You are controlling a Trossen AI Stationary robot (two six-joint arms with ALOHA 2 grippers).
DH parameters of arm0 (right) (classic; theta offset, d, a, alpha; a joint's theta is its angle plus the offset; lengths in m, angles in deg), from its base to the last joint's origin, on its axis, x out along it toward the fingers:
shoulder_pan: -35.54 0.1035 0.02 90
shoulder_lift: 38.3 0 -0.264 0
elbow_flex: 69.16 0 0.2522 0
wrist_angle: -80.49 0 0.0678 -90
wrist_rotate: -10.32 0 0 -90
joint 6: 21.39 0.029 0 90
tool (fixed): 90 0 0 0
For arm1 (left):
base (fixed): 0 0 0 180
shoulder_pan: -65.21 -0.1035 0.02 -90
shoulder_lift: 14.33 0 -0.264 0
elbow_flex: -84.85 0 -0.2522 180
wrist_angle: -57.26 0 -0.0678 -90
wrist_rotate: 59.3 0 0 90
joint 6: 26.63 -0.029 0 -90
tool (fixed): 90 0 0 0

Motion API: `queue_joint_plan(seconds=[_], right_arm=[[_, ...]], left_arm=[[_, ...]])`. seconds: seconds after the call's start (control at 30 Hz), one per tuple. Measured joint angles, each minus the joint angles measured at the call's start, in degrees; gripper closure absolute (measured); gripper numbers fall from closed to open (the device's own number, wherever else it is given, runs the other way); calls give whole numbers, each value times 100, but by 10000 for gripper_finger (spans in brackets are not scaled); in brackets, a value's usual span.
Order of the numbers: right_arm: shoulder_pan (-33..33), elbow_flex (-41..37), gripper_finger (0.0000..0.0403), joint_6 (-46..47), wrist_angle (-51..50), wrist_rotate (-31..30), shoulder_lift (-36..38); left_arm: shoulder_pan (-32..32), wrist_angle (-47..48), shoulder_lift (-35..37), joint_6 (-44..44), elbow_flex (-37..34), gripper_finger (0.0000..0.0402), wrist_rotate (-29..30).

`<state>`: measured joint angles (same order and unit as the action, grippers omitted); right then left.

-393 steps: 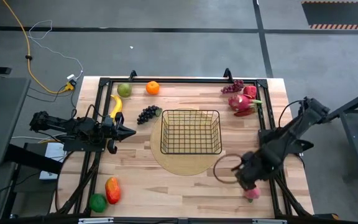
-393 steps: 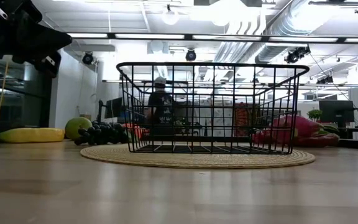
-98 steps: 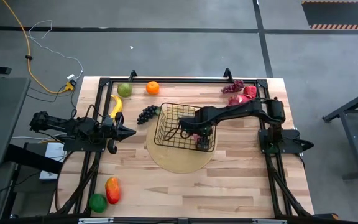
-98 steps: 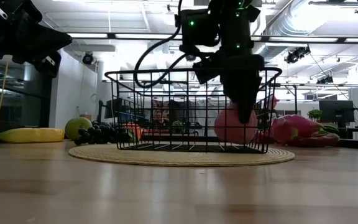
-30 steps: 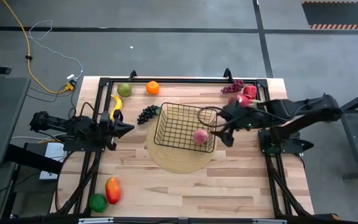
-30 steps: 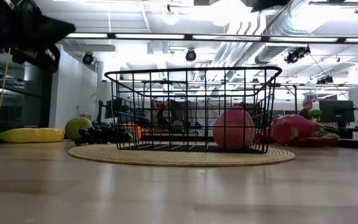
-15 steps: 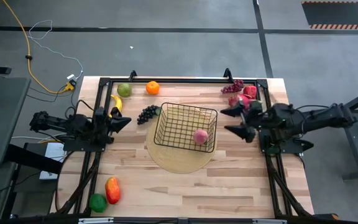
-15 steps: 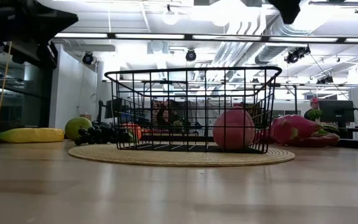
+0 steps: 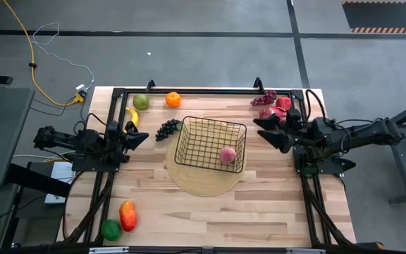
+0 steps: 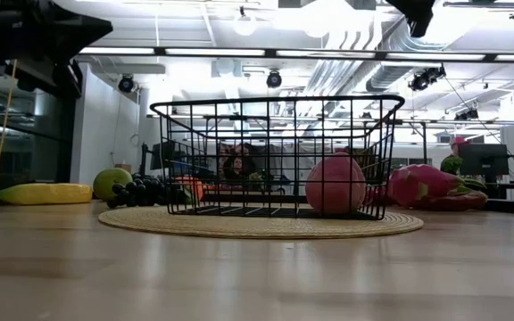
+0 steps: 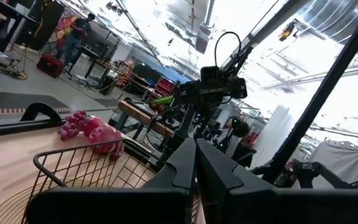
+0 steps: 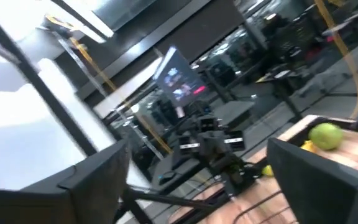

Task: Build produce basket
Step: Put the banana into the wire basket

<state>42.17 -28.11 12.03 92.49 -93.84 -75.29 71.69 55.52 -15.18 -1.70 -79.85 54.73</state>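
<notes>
Right gripper (image 9: 268, 131) sits at centre right of the high view, fingers spread apart and holding nothing, just below the pink dragon fruit (image 9: 279, 107) and red grapes (image 9: 263, 98) in the upper right part of the table (image 9: 259, 204). Left gripper (image 9: 141, 135) sits at centre left, its fingers pressed together and empty, beside the yellow banana (image 9: 131, 116). Between them stands the black wire basket (image 9: 211, 145) on a round woven mat (image 9: 203, 182), at the frame's middle. One peach (image 9: 227, 155) lies inside, in the basket's lower right corner; in the low view it rests against the right-hand wall. Purple grapes (image 9: 167, 128) lie just left of the basket. A green pear (image 9: 141, 102) and an orange (image 9: 173, 99) sit along the upper edge, and a mango (image 9: 127, 215) with a green ball (image 9: 111, 229) at lower left
</notes>
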Motion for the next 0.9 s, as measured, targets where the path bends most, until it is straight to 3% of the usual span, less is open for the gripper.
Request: queue_joint_plan(seconds=[0.13, 0.27, 0.33, 0.47, 0.6, 0.77, 0.9], right_arm=[[0, 0, 163, -79, -42, -181, -57], [0, 0, 339, -486, -465, -180, -85], [0, 0, 383, -650, -685, -189, -84], [0, 0, 375, -433, -921, -414, -84], [0, 0, 398, -398, -925, -431, -84], [-2, 0, 394, -383, -922, -514, -84], [-2, 0, 401, -166, -931, -646, -84]], left_arm=[[0, -69, 0, -1, 0, 398, 0], [0, -75, -1, -2, 0, 398, 79], [0, -75, 0, -2, 0, 398, 128], [-1, -104, -1, 173, 0, 398, 411], [-31, 76, -77, 627, 256, 372, 859], [-238, 952, -626, 614, 1160, 285, 1253], [-499, 2370, -1406, 975, 2206, 203, 1527]])
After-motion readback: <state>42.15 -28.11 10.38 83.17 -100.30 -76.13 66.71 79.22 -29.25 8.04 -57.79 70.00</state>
